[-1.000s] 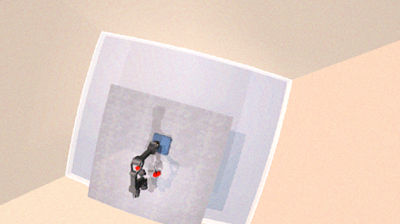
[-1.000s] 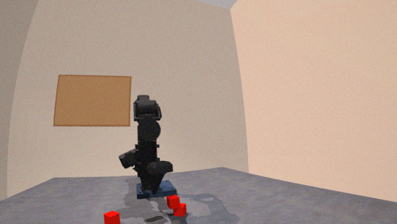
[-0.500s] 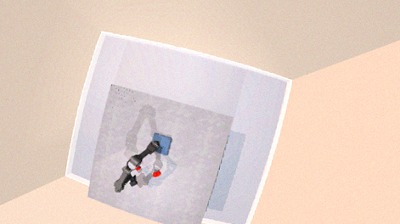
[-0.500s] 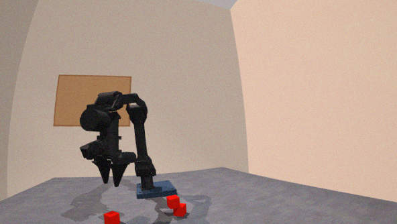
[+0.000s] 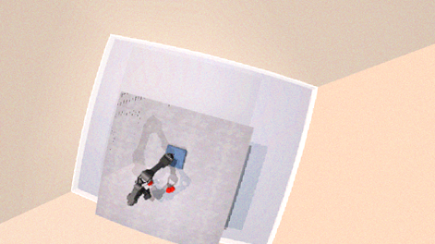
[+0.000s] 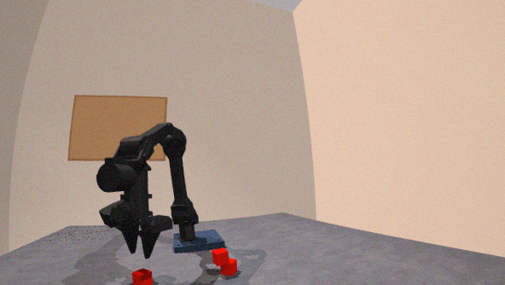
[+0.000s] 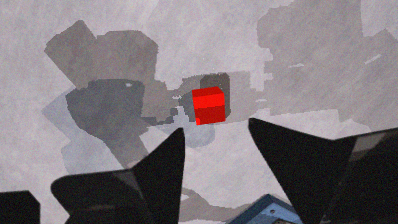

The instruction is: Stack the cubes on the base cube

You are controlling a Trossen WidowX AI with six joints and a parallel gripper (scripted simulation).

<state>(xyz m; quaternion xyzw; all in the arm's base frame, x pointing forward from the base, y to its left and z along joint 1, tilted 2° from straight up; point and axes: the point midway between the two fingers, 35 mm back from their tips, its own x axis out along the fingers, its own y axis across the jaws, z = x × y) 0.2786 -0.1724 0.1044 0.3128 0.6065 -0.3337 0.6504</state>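
The red base cube [image 6: 229, 267] stands on the floor. One red loose cube [image 6: 220, 257] rests on its top, shifted to one side and overhanging; it looks level. From above the two show as one red patch [image 5: 170, 189]. The other red loose cube [image 5: 149, 184] [image 6: 142, 278] [image 7: 209, 106] lies apart on the floor, partly hidden by the arm in the top view. My gripper [image 6: 141, 255] [image 7: 216, 127] is open and empty, pointing down above this separate cube, with its fingertips clear of it. The fingertips are hard to make out in the top view.
The arm's blue mounting plate [image 5: 180, 159] [image 6: 205, 241] [image 7: 265, 206] stands behind the cubes. The stacked pair is to the right of my gripper in the exterior view. The arm's shadows fall across the grey surface [image 5: 212, 152] [image 6: 320, 252]. A brown board [image 6: 98, 124] hangs on the wall.
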